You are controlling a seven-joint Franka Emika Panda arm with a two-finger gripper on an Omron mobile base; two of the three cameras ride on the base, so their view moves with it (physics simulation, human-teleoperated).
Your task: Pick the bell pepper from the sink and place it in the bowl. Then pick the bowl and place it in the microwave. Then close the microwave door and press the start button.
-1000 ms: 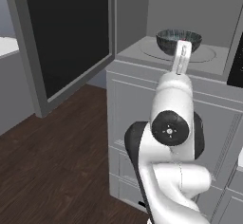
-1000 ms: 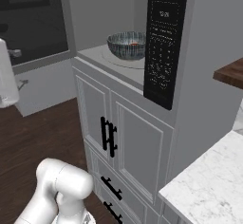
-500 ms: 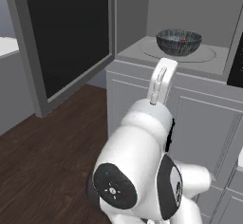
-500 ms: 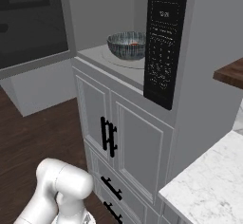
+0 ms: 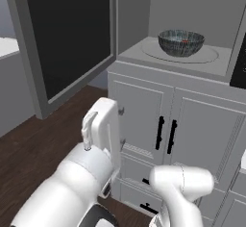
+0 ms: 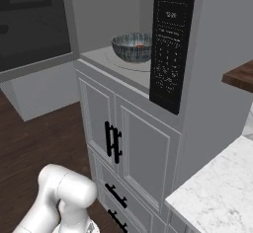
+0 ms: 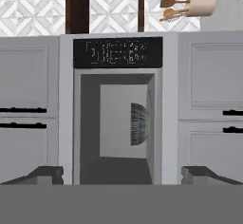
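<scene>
The dark speckled bowl [image 5: 181,42] [image 6: 131,47] stands on the pale turntable inside the microwave [image 5: 192,60] [image 6: 106,57]. A speck of red, the bell pepper [image 5: 185,41] [image 6: 140,46], shows inside the bowl. The microwave door [image 5: 67,38] [image 6: 29,27] hangs wide open to the left. The black control strip [image 6: 170,44] [image 7: 117,52] sits on the right edge. My gripper [image 7: 123,175] is open and empty. It is well back from the cavity and faces it, with the bowl [image 7: 138,124] ahead. My hand [image 5: 102,125] sits low in front of the cabinet. The sink is out of view.
Grey cabinet doors with black handles [image 5: 165,133] [image 6: 113,143] stand below the microwave. A marble counter [image 6: 217,192] lies at the right. Dark wood floor [image 5: 29,144] spreads under the open door. A holder with wooden utensils [image 7: 190,4] shows in the hand view.
My arm has pulled back from the microwave and swung down toward the base. The hand now sits low in front of the cabinet. The bowl stays on the turntable.
</scene>
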